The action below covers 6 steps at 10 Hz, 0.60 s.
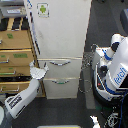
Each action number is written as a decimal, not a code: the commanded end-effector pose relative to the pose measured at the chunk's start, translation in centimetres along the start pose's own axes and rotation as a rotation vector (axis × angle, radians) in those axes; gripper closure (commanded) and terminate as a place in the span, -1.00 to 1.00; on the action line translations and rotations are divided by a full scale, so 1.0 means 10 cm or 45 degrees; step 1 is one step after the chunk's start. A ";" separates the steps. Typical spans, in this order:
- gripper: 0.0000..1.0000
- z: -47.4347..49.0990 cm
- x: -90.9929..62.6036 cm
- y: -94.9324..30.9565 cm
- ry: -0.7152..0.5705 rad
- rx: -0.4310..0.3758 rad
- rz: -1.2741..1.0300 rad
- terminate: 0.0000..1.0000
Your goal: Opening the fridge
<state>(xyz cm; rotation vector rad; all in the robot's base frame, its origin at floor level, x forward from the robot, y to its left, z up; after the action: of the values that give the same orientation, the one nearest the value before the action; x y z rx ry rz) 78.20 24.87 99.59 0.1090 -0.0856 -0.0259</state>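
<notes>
The tall white fridge (60, 35) fills the middle of the exterior view, its large upper door closed and carrying a small green-logo sticker (43, 9). Below it are two drawers with curved silver handles (60, 62), both closed. My gripper (39, 71) reaches up from the lower left on a white-and-black arm (22, 97). It hovers at the fridge's left edge, level with the upper drawer. Its fingers look spread, with nothing between them.
A wooden drawer cabinet (15, 55) with green labels stands on the exterior view's left, touching the fridge. A white-and-blue robot body (115, 65) with cables stands on the right. The dark floor (65, 112) lies in front.
</notes>
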 end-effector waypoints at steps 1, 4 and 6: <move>-1.00 0.07 0.47 0.44 -0.007 0.030 0.068 -1.00; -1.00 0.14 0.73 0.49 -0.020 0.030 0.085 -1.00; -1.00 0.21 0.92 0.51 -0.023 0.042 0.080 -1.00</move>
<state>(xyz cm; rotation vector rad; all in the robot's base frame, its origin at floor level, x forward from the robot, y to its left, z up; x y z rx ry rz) 83.28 29.09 101.57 0.1247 -0.0935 0.0313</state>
